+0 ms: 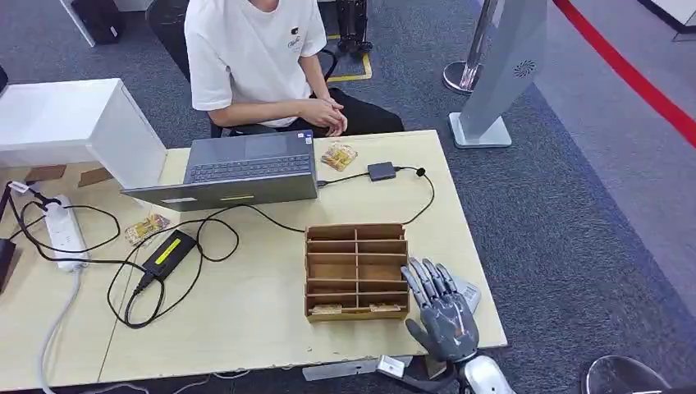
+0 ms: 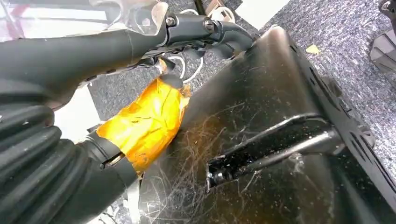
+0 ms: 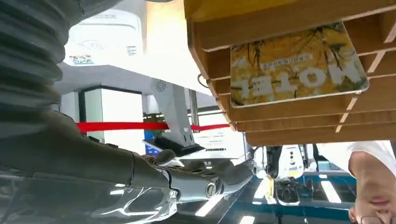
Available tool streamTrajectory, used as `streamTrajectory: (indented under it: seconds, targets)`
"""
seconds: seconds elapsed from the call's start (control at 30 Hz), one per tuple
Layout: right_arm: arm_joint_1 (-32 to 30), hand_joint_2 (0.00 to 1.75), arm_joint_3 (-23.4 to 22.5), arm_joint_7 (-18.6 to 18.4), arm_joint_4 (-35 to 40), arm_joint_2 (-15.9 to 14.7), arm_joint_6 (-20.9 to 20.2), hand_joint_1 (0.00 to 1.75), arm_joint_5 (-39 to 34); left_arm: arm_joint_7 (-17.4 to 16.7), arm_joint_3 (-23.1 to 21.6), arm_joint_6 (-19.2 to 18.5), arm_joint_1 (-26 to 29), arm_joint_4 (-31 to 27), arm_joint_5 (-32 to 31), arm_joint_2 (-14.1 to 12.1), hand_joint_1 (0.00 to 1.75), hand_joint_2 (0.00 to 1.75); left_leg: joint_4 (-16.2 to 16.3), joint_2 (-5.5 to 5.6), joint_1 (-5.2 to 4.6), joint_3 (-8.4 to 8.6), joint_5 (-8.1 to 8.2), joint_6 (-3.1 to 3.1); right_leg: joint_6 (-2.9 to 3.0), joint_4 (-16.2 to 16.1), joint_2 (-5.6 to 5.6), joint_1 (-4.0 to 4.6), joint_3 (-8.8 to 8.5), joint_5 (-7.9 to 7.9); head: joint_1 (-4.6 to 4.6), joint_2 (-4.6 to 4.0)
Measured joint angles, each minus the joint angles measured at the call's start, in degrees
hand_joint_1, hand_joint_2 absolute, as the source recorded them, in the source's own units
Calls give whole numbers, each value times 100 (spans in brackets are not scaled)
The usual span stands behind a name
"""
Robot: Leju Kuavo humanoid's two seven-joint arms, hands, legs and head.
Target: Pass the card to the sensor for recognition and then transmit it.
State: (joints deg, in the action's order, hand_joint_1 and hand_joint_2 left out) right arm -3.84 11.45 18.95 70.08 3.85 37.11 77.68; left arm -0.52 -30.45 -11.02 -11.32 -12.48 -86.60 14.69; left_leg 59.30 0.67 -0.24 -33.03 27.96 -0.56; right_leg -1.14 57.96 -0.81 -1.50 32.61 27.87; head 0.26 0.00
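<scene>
Surface first: pale wooden surface (image 1: 271,328) carries everything, a person in a white t-shirt (image 1: 246,49) seated at its far side, hands folded, probably waiting to receive the card. Open grey laptop (image 1: 246,168) sits in front of them, cabled to a small dark sensor puck (image 1: 381,171) just beside it, likely the reader. Brown cardboard compartment organiser (image 1: 357,271) stands near the robot's edge so cards are in reach. Right hand (image 1: 443,312) hovers just beside the organiser's right side, fingers (image 1: 427,279) spread and holding nothing, seemingly staged for a pick. Yellow printed hotel card (image 3: 296,65) stands upright in a front compartment, untouched; a second card (image 1: 327,309) sits in the neighbouring slot. Left hand (image 2: 196,28) hangs by the body; its fingers' state I cannot tell.
</scene>
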Motion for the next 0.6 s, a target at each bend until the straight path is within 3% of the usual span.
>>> streamTrajectory:
  seconds: [0.3, 0.6]
  targets:
    - [-12, 175, -107, 214, -42, 100, 0, 0, -13, -59, 0, -2, 0, 0, 74, 0, 0, 175, 0, -1, 0, 0, 0, 0, 0, 0, 1, 0, 2, 0, 0, 2]
    - [-273, 175, -101, 455, 540, 173, 0, 0, -221, -138, 18, 68, 3, 0, 219, 0, 0, 175, 0, -1, 0, -1, 0, 0, 0, 0, 1, 0, 2, 0, 0, 0]
